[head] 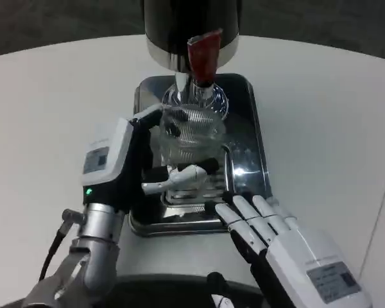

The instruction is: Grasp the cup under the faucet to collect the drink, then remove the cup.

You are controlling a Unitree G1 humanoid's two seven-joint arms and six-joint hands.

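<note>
While left hand (155, 154) wraps fingers round clear cup (189, 131) under faucet (181, 82) on metal tray (249, 138), right hand (273, 240) rests spread at tray's near edge, holding nothing.

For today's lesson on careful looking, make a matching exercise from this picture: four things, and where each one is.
Things:
1. clear ribbed plastic cup
2. red faucet lever
3. left hand
4. right hand

Places:
A. on the black dispenser, above the cup
B. at the front right corner of the shiny metal tray
C. around the cup's left side
D. under the faucet, over the tray

Pairs: 1-D, 2-A, 3-C, 4-B
</note>
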